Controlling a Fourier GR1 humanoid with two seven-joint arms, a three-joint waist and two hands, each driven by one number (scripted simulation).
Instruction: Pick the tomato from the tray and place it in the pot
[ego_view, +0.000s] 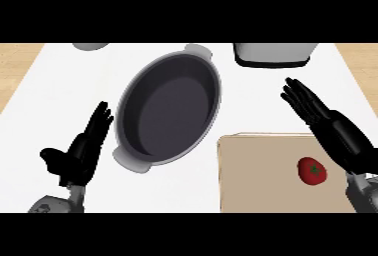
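Tomato (312, 171) lies on the tan tray (258, 175), toward the tray's right side, stem patch up. Untouched; nothing holds it.

Right hand (325, 122) hangs above the tray's far right corner, fingers (299, 97) straight and spread, pointing away toward the back of the table (66, 90). It grips nothing. Its forearm runs just beside the tomato on the right, and whether the two touch cannot be told from this angle.

Left hand (81, 150) rests open at the left, fingers up, near the pot's near handle. Empty.

Pot (170, 107) sits left of the tray and beyond it, dark oval, mouth open, tilted across the view. Pot and tray look near but apart.

Risks, as judgement:
- Tomato is round and probably rolls. A hand closing off-centre could nudge it along the tray or off its right edge.
- The hand sits past the tomato; pulling back to reach it, the wrist may sweep the fruit.
- The carry goes leftward over the tray's edge to the pot. A low path risks clipping the rim.
- A release over the near rim rather than the middle could let the tomato bounce out.
- Grey containers (273, 54) at the far edge stand clear of the route.
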